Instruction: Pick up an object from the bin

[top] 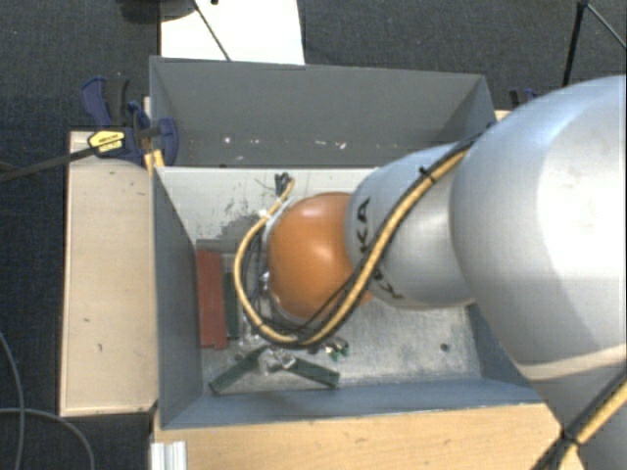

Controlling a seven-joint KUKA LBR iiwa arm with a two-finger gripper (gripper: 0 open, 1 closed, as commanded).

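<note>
Low in the bin's near-left corner lie a few dark green strips (279,370), flat and crossed over one another on the floor. I judge them the likeliest thing to be picked, since the claw (265,346) hangs right above them, just at their upper edge. Whether the claw is apart or together I cannot tell, as the wrist hides it from above. Nothing shows in its grip.

Just to the left, a reddish-brown block (211,297) stands lengthwise along the left wall, close to the strips but apart from the claw. A small green bit (338,351) lies just to the right of the strips. The loose things sit crowded toward that left side, which would explain the long reach across the bin (323,116).

The arm (529,223) comes in from the right and bends steeply down. Its orange cover (309,253) points at the floor, with a yellow-and-black cable (392,223) looping round it.
</note>
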